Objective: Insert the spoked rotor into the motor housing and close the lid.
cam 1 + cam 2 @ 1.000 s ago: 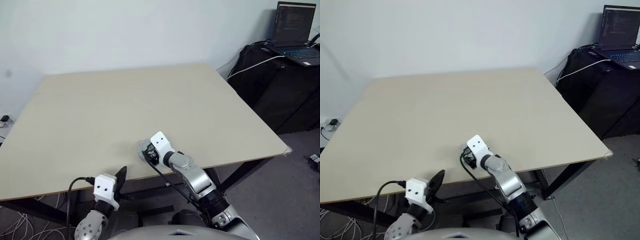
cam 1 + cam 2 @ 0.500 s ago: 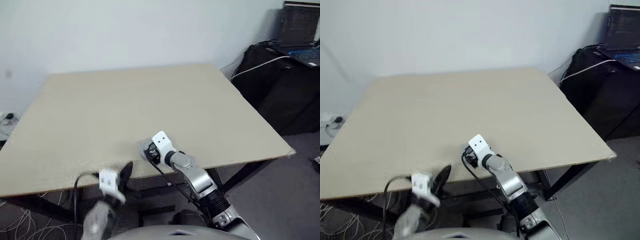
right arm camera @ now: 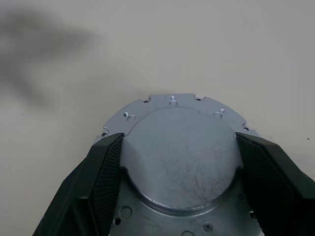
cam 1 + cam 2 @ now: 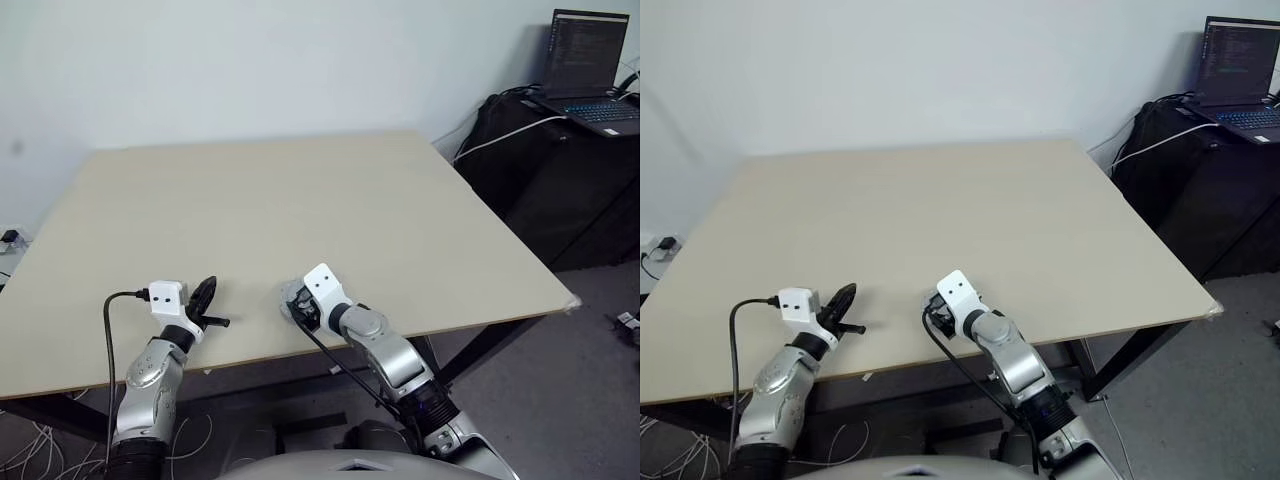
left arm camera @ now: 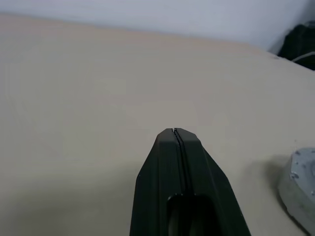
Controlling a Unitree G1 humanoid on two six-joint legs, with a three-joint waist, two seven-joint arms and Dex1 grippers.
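A round silver-grey lid with a raised centre lies on the table near its front edge. My right gripper is shut on it, one black finger pressed against each side of the raised centre. The lid's edge also shows in the left wrist view. My left gripper is shut with nothing in it, hovering low over the table to the lid's left and a short gap away. The spoked rotor and the motor housing are hidden.
A laptop sits on dark furniture beyond the table's right side. Cables lie on the floor at the left. The table's front edge runs just below both grippers.
My left gripper has moved from the table's front edge and now sits over the tabletop, further left and forward. The right gripper and the lid have stayed put.
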